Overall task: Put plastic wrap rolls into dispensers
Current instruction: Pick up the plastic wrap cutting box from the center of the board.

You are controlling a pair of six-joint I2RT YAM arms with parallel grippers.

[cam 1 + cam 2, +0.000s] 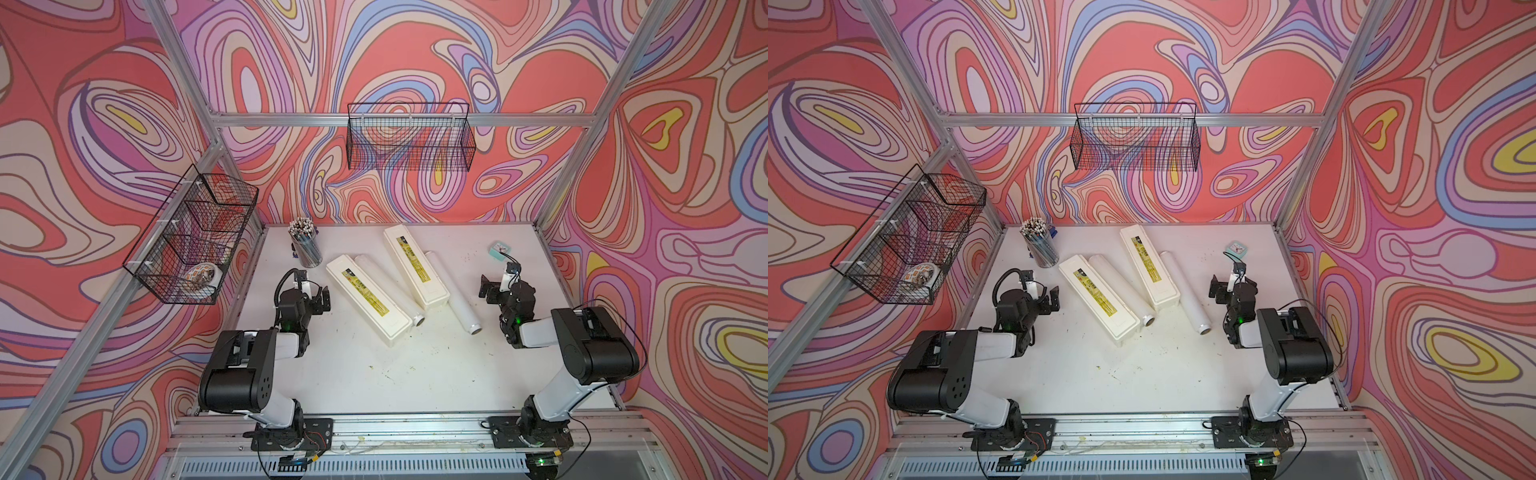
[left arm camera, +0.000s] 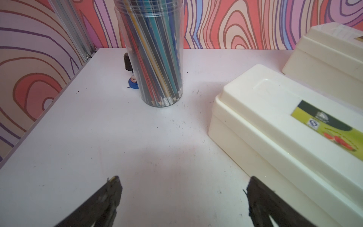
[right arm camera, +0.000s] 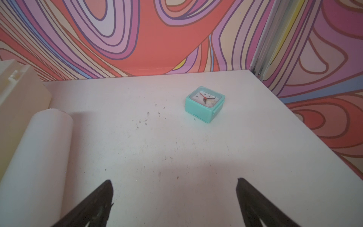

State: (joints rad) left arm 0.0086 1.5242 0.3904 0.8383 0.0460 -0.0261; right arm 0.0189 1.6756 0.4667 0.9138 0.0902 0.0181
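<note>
Swirling pink-and-purple walls (image 1: 415, 50) close in a white counter (image 1: 374, 374), where the left dispenser (image 1: 368, 300) and the right dispenser (image 1: 415, 266) lie slantwise with their lids down. The left roll (image 1: 409, 309) of plastic wrap lies on the counter between the two boxes, and the right roll (image 1: 455, 293) lies just beside the right dispenser's far flank. The left claw (image 2: 182, 183) hangs spread wide and empty near the pencil jar (image 1: 306, 249), and the right claw (image 3: 174, 181) is likewise spread and empty beside the right roll, facing a teal clock (image 3: 205, 104).
</note>
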